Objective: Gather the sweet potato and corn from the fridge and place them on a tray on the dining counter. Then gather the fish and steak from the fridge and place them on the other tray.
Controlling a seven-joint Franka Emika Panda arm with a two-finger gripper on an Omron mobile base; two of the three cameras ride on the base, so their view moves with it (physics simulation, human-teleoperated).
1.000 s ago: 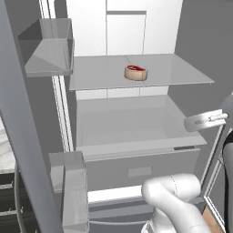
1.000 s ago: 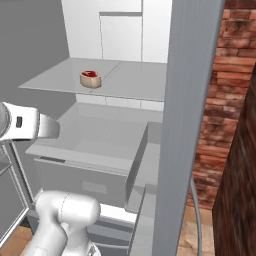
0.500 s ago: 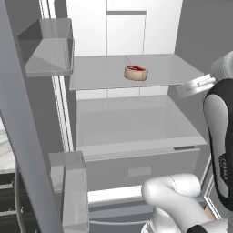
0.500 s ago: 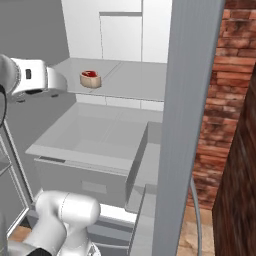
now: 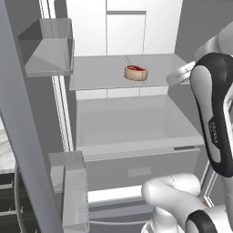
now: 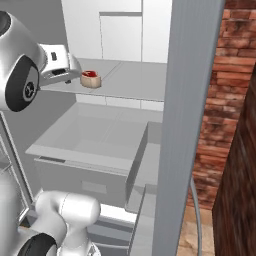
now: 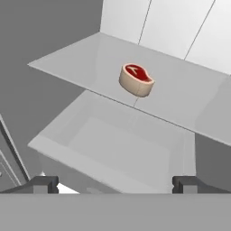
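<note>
right base view, gripper (image 6: pixel 75 67) now risen beside steak (image 6: pixel 91 79), jaws wide

A red brick wall (image 6: pixel 220 95) stands to the right, with light wooden floor (image 6: pixel 187 242) at its foot.

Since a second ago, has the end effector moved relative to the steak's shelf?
Yes. The open end effector has risen from drawer height to the shelf, level with the steak, which hasn't moved.

Hand (image 7: pixel 115 184) fingers (image 7: pixel 43 185) mostly cut off at bottom; fridge (image 5: pixel 127 113) top, door edges cropped.
</note>
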